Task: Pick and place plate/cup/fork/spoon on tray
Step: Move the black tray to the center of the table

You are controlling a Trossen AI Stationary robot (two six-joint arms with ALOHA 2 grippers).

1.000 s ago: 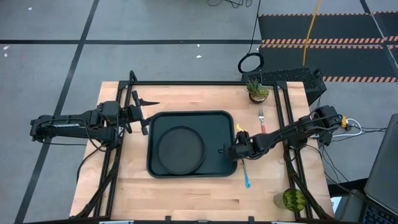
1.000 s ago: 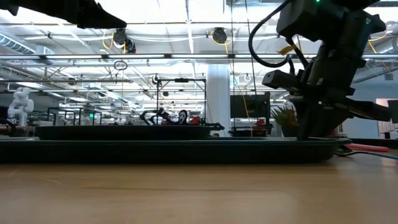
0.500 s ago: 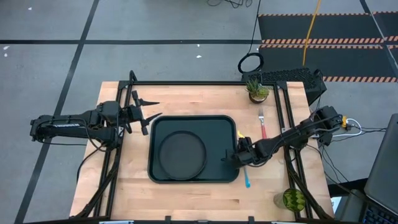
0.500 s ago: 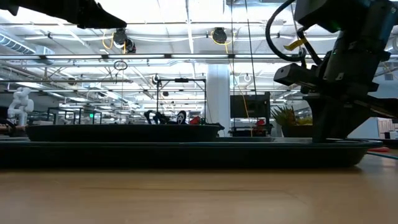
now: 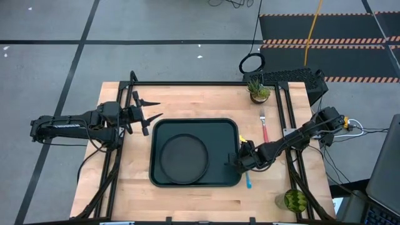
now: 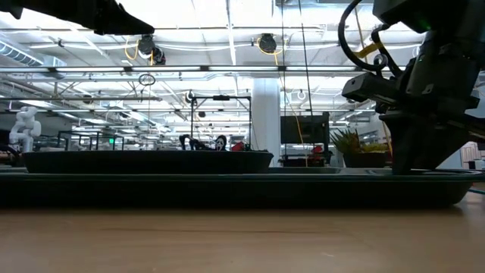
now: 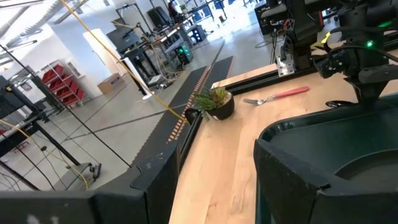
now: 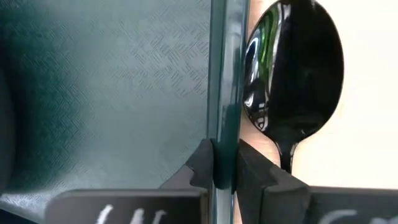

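Two fingers of the right gripper [image 5: 236,161] pinch the tray [image 5: 194,125] rim, likely to pull it. Inside sits the plate [image 5: 183,157]; the spoon [image 8: 297,87] lies just beside the gripper. Far off, the left gripper [image 5: 149,110] waits, fingers apart.

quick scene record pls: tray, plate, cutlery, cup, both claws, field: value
tray: on table, right rim pinched by right claw
plate: on tray, left half
spoon: on table just off tray's right rim, beside right claw
fork: on table, right of tray, untouched
cup: on table, near right corner
right claw: shut on tray rim
left claw: open, off tray's far left corner, holding nothing
plant: far right of table
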